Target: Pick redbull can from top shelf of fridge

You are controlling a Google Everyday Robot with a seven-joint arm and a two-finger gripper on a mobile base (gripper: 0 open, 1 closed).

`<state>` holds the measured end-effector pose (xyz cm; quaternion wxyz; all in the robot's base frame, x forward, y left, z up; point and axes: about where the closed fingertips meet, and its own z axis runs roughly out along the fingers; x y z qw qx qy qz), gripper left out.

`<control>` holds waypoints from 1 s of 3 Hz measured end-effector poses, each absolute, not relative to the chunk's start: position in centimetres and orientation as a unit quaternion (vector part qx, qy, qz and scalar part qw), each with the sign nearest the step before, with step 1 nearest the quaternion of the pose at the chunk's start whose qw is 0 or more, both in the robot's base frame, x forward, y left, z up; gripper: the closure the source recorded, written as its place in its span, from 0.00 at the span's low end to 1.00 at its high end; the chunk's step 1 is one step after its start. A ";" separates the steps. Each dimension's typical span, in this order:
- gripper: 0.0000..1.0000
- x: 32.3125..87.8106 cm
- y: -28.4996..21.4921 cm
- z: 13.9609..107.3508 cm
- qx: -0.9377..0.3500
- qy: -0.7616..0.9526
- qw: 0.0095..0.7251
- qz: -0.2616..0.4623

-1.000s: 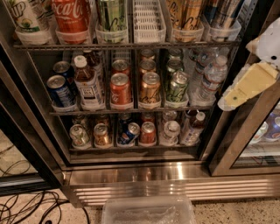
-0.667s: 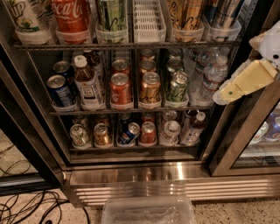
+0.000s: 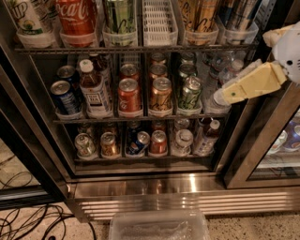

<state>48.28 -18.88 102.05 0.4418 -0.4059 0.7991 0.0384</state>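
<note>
The redbull can (image 3: pixel 239 14) is silver with blue panels and stands in a clear bin at the far right of the top shelf (image 3: pixel 136 48). Its lid is cut off by the top edge of the view. The fridge (image 3: pixel 187 194) is open, with its wire racks in view. My gripper (image 3: pixel 224 96), cream-coloured, reaches in from the right. It hangs below the top shelf, in front of the right end of the middle rack, below and slightly left of the redbull can, and holds nothing that I can see.
Left of the redbull can stand a gold-and-black can (image 3: pixel 199 14), an empty white bin (image 3: pixel 159 21), a green can (image 3: pixel 119 14) and a Coca-Cola can (image 3: pixel 77 16). Lower racks hold short cans and bottles. The dark-framed glass door (image 3: pixel 253 154) stands left. A clear tub (image 3: pixel 159 227) and cables (image 3: pixel 28 220) lie on the floor.
My gripper has moved left and slightly up, further in front of the middle rack's right end. Nothing in the fridge has moved.
</note>
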 end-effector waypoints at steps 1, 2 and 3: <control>0.00 48.6 -18.3 102.8 -0.378 0.791 0.478 0.047; 0.00 50.1 -17.5 104.3 -0.376 0.776 0.501 0.076; 0.00 49.9 -17.3 104.5 -0.379 0.775 0.499 0.078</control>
